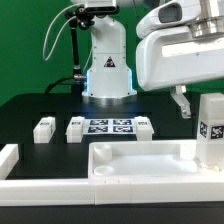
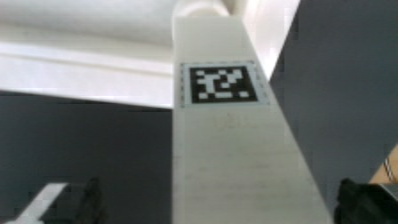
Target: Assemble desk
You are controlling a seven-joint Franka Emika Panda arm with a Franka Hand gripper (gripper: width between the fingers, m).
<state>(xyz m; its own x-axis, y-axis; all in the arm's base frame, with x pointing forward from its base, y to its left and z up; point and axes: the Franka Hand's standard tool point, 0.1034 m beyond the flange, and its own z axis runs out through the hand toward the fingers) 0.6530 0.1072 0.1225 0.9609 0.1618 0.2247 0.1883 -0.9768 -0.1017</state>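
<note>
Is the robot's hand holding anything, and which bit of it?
Nothing is held. The gripper is open, and the white leg shows between its fingers, with a gap on each side.

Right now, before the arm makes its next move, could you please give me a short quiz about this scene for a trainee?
1. True or false: the gripper is shut on the upright leg.
2. How many legs lie on the table behind the desk top? A one, B three, C five.
3. Fill in: the upright leg stands near the exterior view's ____ end of the desk top.
Key: 1 false, the jaws stand open around the leg; 2 B; 3 right.
</note>
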